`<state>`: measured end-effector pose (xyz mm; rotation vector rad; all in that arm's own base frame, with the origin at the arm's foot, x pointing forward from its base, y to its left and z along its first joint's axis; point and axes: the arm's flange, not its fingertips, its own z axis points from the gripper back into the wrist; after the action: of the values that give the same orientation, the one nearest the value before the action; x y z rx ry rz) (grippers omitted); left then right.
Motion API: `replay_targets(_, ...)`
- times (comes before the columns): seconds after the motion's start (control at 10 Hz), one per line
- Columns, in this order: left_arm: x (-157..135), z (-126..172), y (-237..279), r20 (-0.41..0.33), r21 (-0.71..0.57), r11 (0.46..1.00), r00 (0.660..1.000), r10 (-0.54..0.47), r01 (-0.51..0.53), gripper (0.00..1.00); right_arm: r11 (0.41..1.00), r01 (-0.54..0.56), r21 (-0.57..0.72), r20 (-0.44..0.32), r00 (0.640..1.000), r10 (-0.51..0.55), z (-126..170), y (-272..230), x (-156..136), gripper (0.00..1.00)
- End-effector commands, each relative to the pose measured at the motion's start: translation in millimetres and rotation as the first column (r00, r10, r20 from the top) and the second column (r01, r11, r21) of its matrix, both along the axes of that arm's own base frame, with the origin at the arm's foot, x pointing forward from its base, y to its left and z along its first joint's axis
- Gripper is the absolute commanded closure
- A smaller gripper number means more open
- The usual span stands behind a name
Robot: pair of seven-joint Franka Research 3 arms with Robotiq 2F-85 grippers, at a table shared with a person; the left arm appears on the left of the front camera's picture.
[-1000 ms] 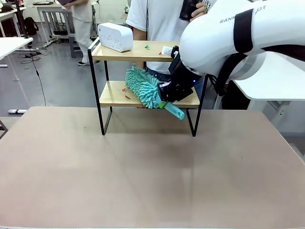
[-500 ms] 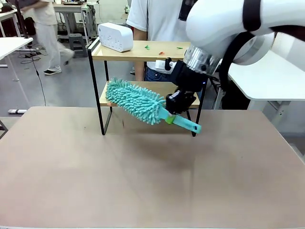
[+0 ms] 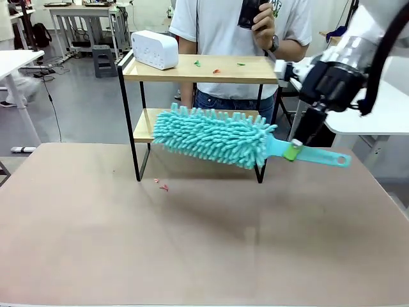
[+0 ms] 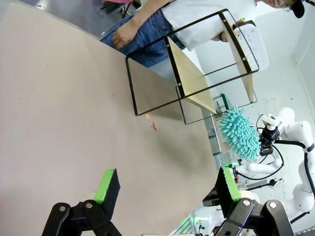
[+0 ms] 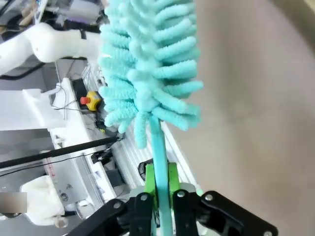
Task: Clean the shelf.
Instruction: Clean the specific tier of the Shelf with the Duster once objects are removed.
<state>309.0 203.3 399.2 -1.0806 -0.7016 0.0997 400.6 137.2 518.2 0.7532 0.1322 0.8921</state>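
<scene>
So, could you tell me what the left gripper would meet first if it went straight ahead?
The left gripper, open, would probably meet the bare table first, near the red scraps before the shelf; depth is unclear.

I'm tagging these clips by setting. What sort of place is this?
Probably a robotics lab or workshop: white work tables, loose trailing cables, a yellow emergency-stop box, and the right claw holding a teal duster by the shelf.
</scene>
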Motion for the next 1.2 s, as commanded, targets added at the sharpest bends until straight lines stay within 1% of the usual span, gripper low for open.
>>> replay_targets(0.0,1,0,-1,0.030,-0.009,1.000,1.000,0.002,-0.002,0.00,0.994,0.030,0.104,-0.034,0.999,-0.026,-1,-23,-10,1.00)
replay_targets(0.1,1,0,-1,0.030,-0.009,1.000,1.000,0.002,-0.002,0.00,0.990,0.011,0.137,-0.043,0.999,-0.005,11,-46,-25,1.00)
replay_targets(0.2,1,0,-1,0.030,-0.009,1.000,1.000,0.002,-0.002,0.00,0.985,0.009,0.173,-0.067,0.998,0.003,31,-92,-51,1.00)
replay_targets(0.3,1,0,-1,0.030,-0.009,1.000,1.000,0.002,-0.002,0.00,0.981,0.089,0.173,-0.109,0.992,-0.071,42,-145,-77,1.00)
replay_targets(0.4,1,0,-1,0.030,-0.009,1.000,1.000,0.002,-0.002,0.00,0.956,0.212,0.205,-0.126,0.974,-0.189,47,-192,-108,1.00)
replay_targets(0.5,1,0,-1,0.030,-0.009,1.000,1.000,0.002,-0.002,0.00,0.891,0.391,0.231,-0.118,0.920,-0.373,43,-229,-139,1.00)
replay_targets(0.6,1,0,-1,0.030,-0.009,1.000,1.000,0.002,-0.002,0.00,0.810,0.526,0.258,-0.122,0.850,-0.513,32,-252,-166,1.00)
replay_targets(0.7,1,0,-1,0.030,-0.009,1.000,1.000,0.002,-0.002,0.00,0.734,0.617,0.285,-0.149,0.785,-0.602,16,-264,-182,1.00)
replay_targets(0.8,1,0,-1,0.030,-0.009,1.000,1.000,0.002,-0.002,0.00,0.631,0.742,0.225,-0.204,0.670,-0.714,-3,-269,-179,1.00)
replay_targets(0.9,1,0,-1,0.030,-0.009,1.000,1.000,0.002,-0.002,0.00,0.551,0.817,0.170,-0.230,0.577,-0.784,-20,-265,-164,1.00)
replay_targets(1.0,1,0,-1,0.030,-0.009,1.000,1.000,0.002,-0.002,0.00,0.529,0.836,0.146,-0.209,0.549,-0.810,-30,-255,-141,1.00)
replay_targets(1.1,1,0,-1,0.030,-0.009,1.000,1.000,0.002,-0.002,0.00,0.644,0.737,0.208,-0.191,0.676,-0.712,-8,-300,-190,1.00)
